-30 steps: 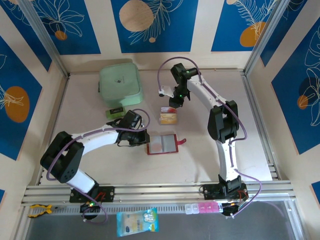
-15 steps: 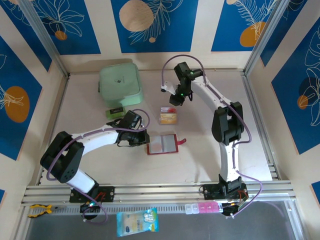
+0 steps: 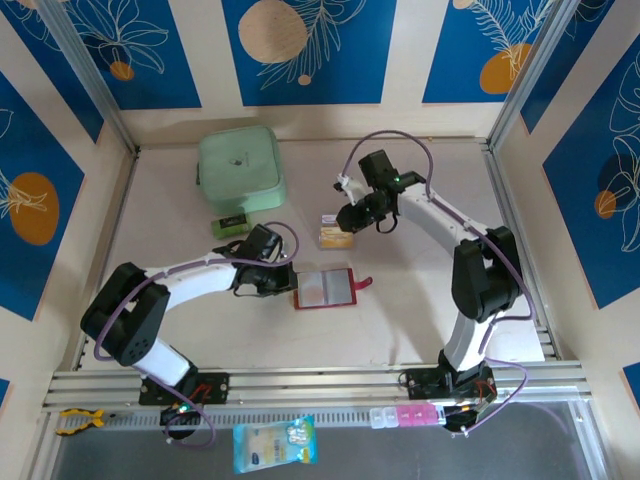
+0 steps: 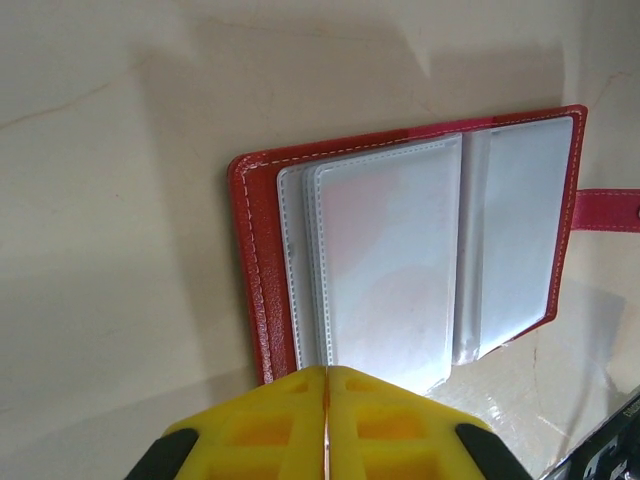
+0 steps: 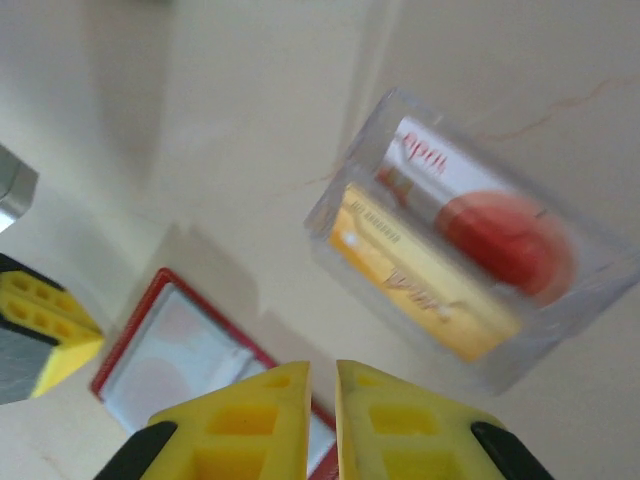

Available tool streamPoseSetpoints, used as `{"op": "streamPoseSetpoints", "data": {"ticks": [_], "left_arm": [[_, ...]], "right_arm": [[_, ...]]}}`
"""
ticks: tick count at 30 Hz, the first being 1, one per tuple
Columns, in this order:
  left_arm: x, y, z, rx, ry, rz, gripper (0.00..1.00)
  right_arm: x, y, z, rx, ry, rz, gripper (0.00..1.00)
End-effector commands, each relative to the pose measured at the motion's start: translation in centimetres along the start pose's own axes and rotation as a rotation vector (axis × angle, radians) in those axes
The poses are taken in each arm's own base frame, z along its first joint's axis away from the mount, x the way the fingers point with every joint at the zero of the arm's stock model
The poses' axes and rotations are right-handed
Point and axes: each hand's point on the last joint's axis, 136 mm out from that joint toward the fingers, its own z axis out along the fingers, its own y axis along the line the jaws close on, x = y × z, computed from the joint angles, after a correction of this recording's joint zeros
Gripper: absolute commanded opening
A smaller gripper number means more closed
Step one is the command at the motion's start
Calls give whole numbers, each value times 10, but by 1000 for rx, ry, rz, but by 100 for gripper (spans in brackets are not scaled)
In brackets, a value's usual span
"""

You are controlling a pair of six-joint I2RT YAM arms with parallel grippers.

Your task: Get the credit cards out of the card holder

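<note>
- Sliding is the main risk for the holder [image 3: 325,288], which lies open and flat at the centre of the overhead frame. The left gripper [image 3: 288,281] sits at its left edge with jaws pressed together, pinching nothing. A tug on the sleeves [image 4: 390,260] could drag the whole thing unless those tips bear down, and I cannot tell that they do.
- Missing a card is possible: the sleeves look empty in the left wrist view, yet they are cloudy, so one could hide inside.
- Scattering threatens the cards [image 3: 336,233], just above the holder in the overhead frame, one whitish with a red disc, one tan-gold, within what seems a clear cover [image 5: 345,195]. The right gripper [image 3: 347,220] hangs over them, jaws almost together with nothing between; a low sweep would knock them.
- Snagging the tab [image 3: 363,284] at the holder's right edge could flip the flap shut.
</note>
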Motion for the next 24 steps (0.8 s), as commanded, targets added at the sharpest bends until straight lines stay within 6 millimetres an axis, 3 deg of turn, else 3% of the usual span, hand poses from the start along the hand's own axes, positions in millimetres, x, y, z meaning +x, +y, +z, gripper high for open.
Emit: {"op": "streamPoseSetpoints", "data": {"ticks": [1,12,17,24], "left_arm": [[0,4,3,7,6,-7,9],[4,4,9,17,29,-2,6],[8,7,15,12,48,-4,5],[11,13,17,-10,58,-3,5]], "right_arm": [[-5,30,-4,-132,-78,209,13],[33,73,16,-216,5,454,11],[47,76,23,-211,49,516,10],[62,82,33,-230,81,537,18]]}}
